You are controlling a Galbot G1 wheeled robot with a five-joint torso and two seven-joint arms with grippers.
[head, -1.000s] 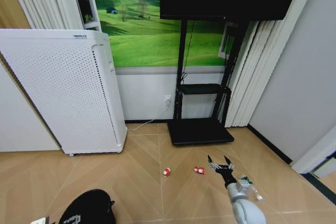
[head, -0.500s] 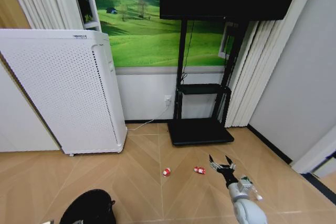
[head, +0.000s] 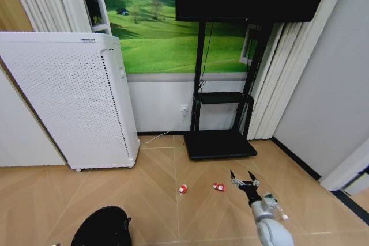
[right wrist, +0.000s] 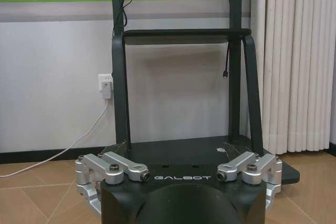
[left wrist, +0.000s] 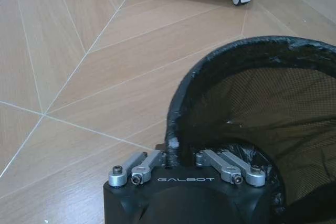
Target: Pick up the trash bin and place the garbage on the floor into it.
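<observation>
You had the trash bin [left wrist: 252, 124] in hand: the left gripper [left wrist: 182, 157] was clamped on its rim, holding it low at your left. The right gripper [head: 244, 180] hovered over the floor [head: 155, 182], fingers spread, beside the bottle [head: 273, 204]. Two red wrappers [head: 183, 188] lay nearby (none binned, I'd judge). Next called for lowering onto a piece and closing.

Open floor [head: 173, 211] btwn appliance [head: 75, 99], TV stand [head: 219, 142]
</observation>
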